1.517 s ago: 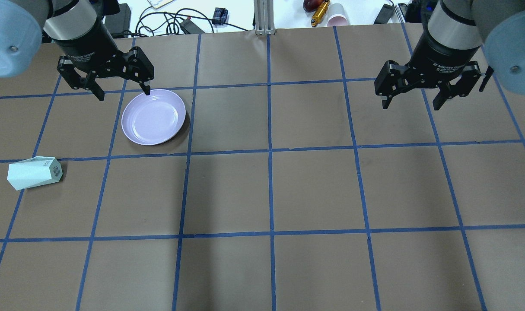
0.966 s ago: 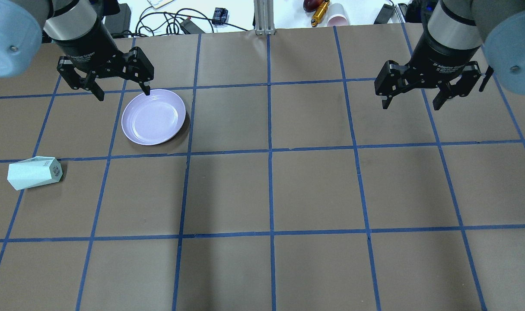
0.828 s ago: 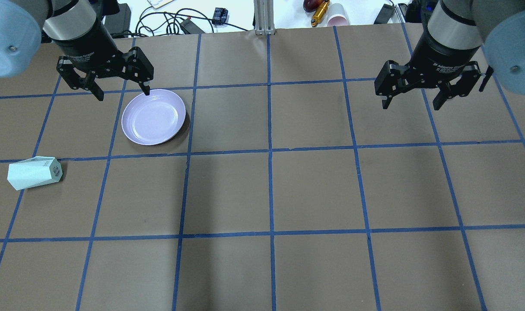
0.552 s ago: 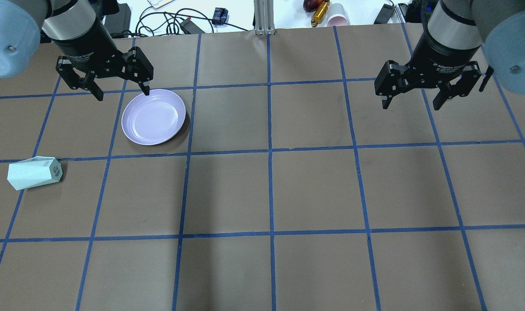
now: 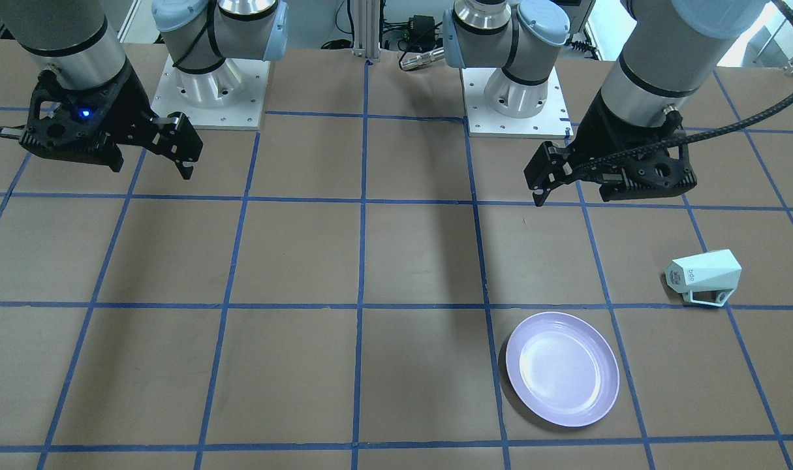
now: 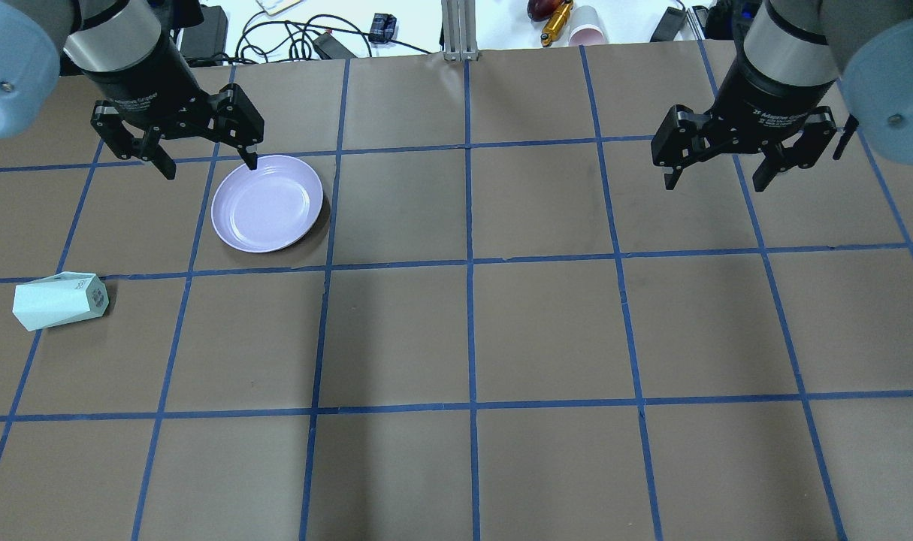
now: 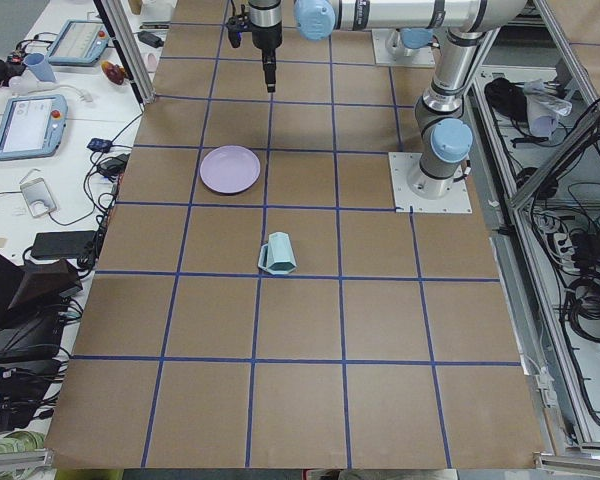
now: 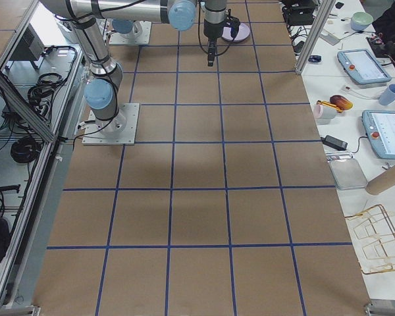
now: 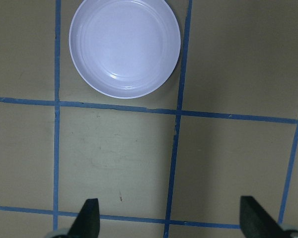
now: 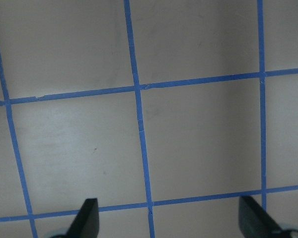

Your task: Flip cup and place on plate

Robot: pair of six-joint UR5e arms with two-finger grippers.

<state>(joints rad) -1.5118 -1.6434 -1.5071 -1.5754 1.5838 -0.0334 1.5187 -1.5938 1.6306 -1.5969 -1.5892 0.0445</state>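
- a small pale mint-green faceted mug (image 6: pixel 60 300) lies on its side on the brown paper worktop taped with a blue grid (image 6: pixel 546 330), out on the robot's left side, its narrower end turned toward the middle.
- in the front-facing view the mug's angular open-frame handle rests against the paper, and small dark lettering shows on the end face.
- a round, glossy pale lavender plate (image 6: pixel 267 204) sits flat and empty one grid square farther from the robot and closer to the centre line, apart from the mug.
- the left claw (image 6: pixel 212 170) hangs above the worktop with its two black fingers spread wide, gripping nothing; in the overhead view one fingertip overlaps the plate's rim.
- the left wrist camera shows bare paper and blue tape between the fingers (image 9: pixel 89 215), the plate lying beyond the tips.
- the right claw (image 6: pixel 715 187) hangs above the far right half of the worktop, fingers likewise spread and empty, well apart from mug and plate.
- its wrist camera sees only brown paper and tape lines.
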